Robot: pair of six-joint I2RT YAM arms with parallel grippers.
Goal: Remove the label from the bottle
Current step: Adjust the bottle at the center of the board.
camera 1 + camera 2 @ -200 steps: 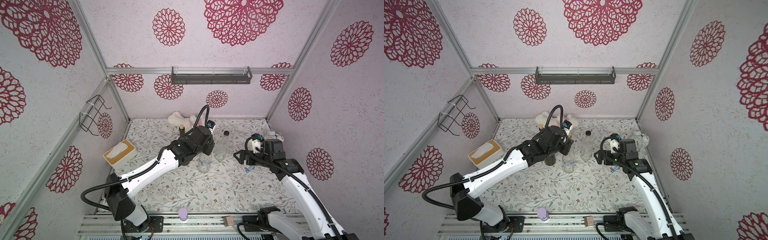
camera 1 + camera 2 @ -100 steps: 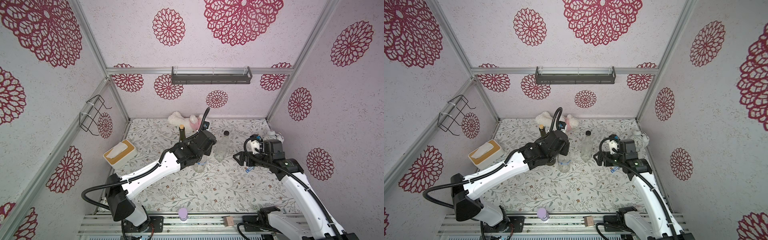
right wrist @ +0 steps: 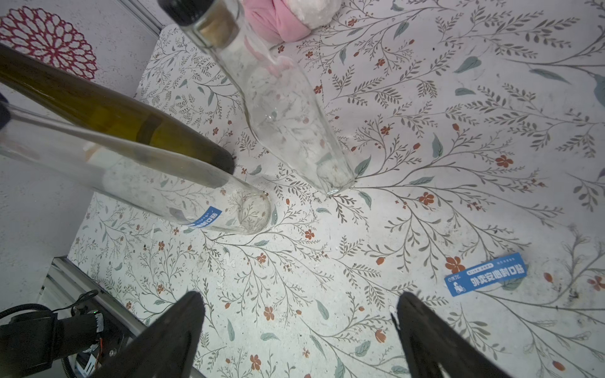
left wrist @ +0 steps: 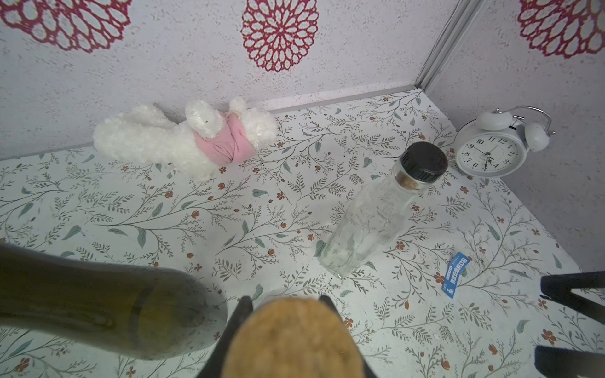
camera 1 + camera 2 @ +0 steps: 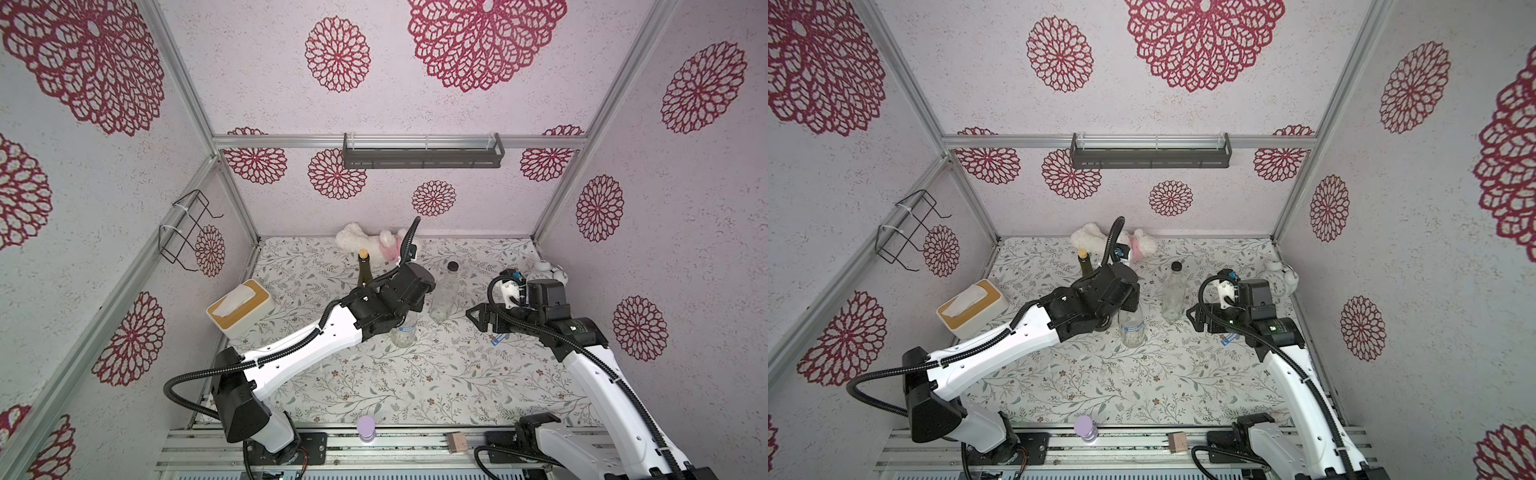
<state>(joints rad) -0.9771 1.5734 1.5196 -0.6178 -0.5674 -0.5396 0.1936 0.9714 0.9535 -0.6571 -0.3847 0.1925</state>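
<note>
A: Left gripper has drifted slightly to the left since a second ago, carrying the bottle (image 5: 1131, 328) with it. The right arm hasn't shifted.

B: How is the bottle held?

A: By its neck, just below the cork. The left gripper (image 4: 288, 304) is pinched on it from above. The body stands upright around the middle of the tabletop (image 5: 415, 382). Whether its base touches, I cannot tell.

B: And the label?

A: The label (image 3: 206, 219) is blue, stuck low on the glass, on the side turned toward the near edge.

B: The right gripper?

A: The right gripper (image 3: 299, 297) is spread wide and holds nothing. It hovers nearer the right edge, apart from the bottle and pointing its way. A loose blue strip (image 5: 498, 340) lies flat on the tabletop near it.

B: Farther back?

A: A black-capped clear bottle (image 5: 442, 297) stands just behind the held one. A dark green bottle (image 5: 365, 276) rises beside the left arm's wrist. Then comes a plush toy (image 5: 374, 245) along the far edge and an alarm clock (image 4: 489, 153) in the far right corner.
</note>
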